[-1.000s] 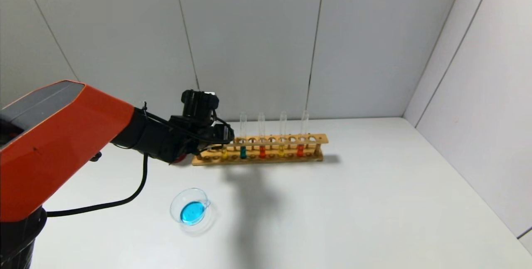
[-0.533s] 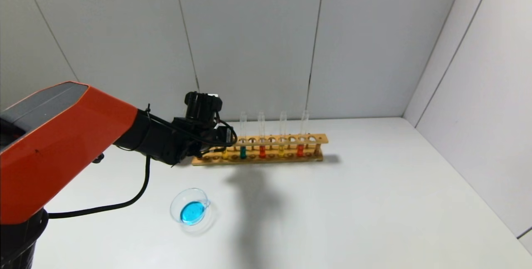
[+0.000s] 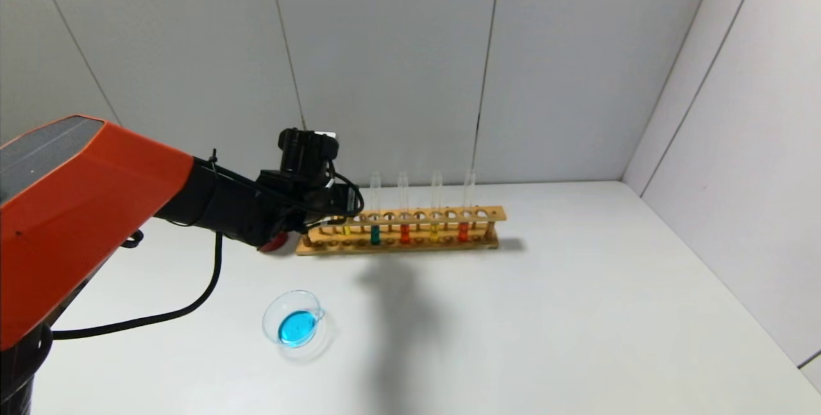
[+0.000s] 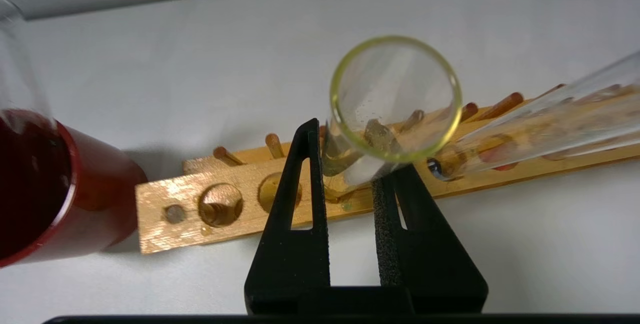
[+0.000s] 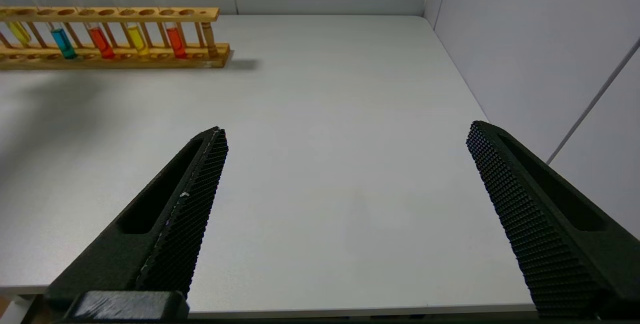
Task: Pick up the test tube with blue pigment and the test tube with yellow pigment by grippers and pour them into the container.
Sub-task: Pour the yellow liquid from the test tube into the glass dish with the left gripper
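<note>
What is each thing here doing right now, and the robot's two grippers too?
left gripper: jaws shut on the end yellow tube.
end yellow tube: gripped, its bottom down in the rack.
right gripper: jaws wide open, holding nothing.
glass dish: upright, blue liquid inside.
rack: standing, four other tubes upright in it.
red cup: upright beside the rack's left end.

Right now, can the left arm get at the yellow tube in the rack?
Likely yes: the left gripper straddles the test tube with yellow pigment at the wooden rack, fingers against the glass; nothing stands between.
</note>
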Motion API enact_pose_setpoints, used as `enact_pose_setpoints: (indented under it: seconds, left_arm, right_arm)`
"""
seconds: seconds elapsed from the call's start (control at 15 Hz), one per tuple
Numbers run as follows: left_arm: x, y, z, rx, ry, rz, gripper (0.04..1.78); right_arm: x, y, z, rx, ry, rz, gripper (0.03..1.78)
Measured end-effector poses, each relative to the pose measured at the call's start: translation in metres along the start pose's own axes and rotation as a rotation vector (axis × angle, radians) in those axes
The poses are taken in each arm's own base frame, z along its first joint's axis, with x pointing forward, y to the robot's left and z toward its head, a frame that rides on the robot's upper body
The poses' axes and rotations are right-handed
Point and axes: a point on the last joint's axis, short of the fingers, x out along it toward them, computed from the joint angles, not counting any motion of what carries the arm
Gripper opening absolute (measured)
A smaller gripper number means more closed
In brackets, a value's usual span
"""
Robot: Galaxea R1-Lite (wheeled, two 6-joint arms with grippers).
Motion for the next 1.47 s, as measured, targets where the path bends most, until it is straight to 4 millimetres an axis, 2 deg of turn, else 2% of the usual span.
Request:
enact_pose_setpoints:
  seconds: [0.33,0.6,0.73,0.87,1.13,1.47]
  left_arm:
    - [-0.037,0.007,0.041,0.059,-0.136,0.005,0.3]
    - [-0.077,0.016,0.063,0.073,-0.214,0.013,0.3]
    - [-0.098,0.021,0.061,0.091,-0.214,0.015,0.3]
    - [-0.114,0.034,0.05,0.141,-0.19,0.02,0.3]
    - [-0.149,0.076,0.033,0.315,-0.213,-0.085,0.3]
    - [-0.166,0.109,0.013,0.635,-0.235,-0.238,0.3]
  right_arm:
    - [0.0,0.0,0.0,0.0,0.0,0.001,1.75]
    - [0.0,0.0,0.0,0.0,0.0,0.0,1.75]
    - [0.0,0.0,0.0,0.0,0.0,0.0,1.75]
    - [0.0,0.0,0.0,0.0,0.0,0.0,1.75]
    - [0.0,0.0,0.0,0.0,0.0,0.0,1.75]
    - [0.0,0.0,0.0,0.0,0.0,0.0,1.75]
